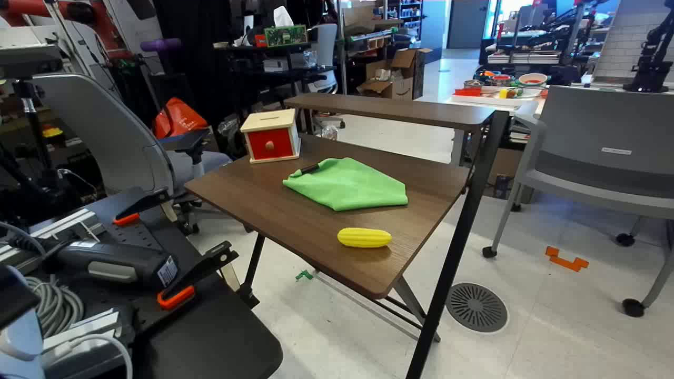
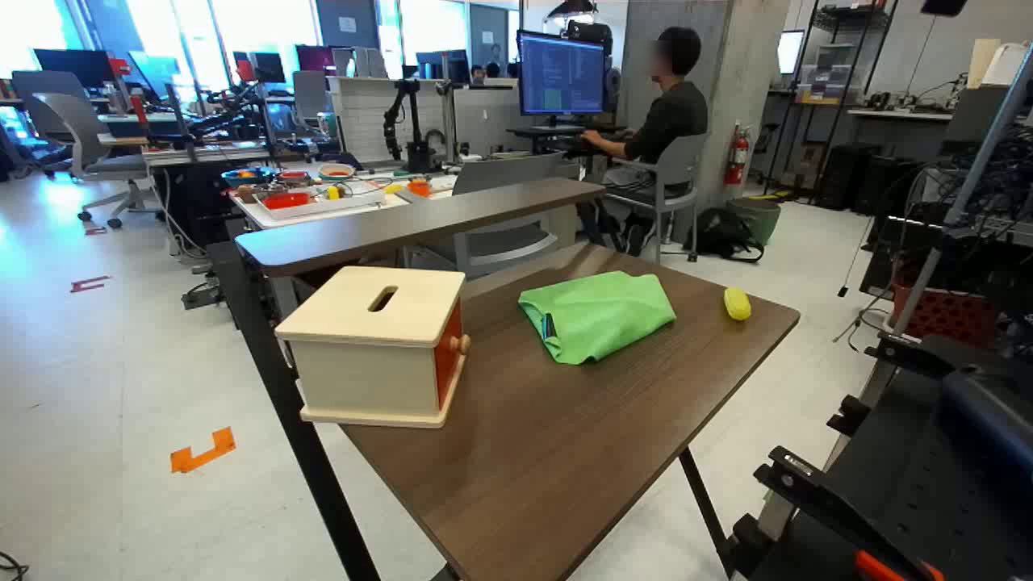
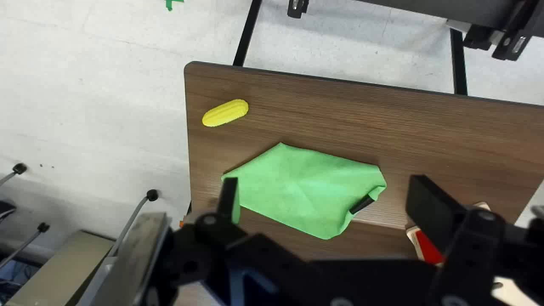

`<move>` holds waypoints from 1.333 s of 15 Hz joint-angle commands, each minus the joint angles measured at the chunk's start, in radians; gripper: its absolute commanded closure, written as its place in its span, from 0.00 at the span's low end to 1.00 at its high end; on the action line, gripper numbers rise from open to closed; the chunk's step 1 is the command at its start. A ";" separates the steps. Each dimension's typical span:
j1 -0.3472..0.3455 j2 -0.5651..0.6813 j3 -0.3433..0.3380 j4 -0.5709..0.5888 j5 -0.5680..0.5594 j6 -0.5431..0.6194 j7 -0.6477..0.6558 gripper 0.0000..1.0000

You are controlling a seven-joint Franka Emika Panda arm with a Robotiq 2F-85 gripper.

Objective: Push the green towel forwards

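Gripper (image 3: 327, 196), fingers wide apart, masks in the wrist view a sliver of the green towel (image 3: 299, 189), which lies on the surface (image 3: 429, 131) with an indistinct dark item (image 3: 361, 205) at its fold.

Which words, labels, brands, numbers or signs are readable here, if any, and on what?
No text is legible. Too small or blurred:
Cardboard box: dark print
Grey chair: white label
Dark device: barcode sticker
Monitor: on-screen text
Pale sheets, background: any writing
Fire extinguisher: any label
Black clamp: pale marking
No lettering visible on the green towel, yellow corn-like object or wooden box.
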 commanded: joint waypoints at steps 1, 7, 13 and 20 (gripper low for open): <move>0.004 0.000 -0.003 0.002 -0.002 -0.004 0.002 0.00; 0.004 0.000 -0.003 0.002 -0.002 -0.004 0.002 0.00; 0.004 0.000 -0.003 0.002 -0.002 -0.004 0.002 0.00; -0.009 0.029 0.015 0.009 -0.010 0.014 0.049 0.00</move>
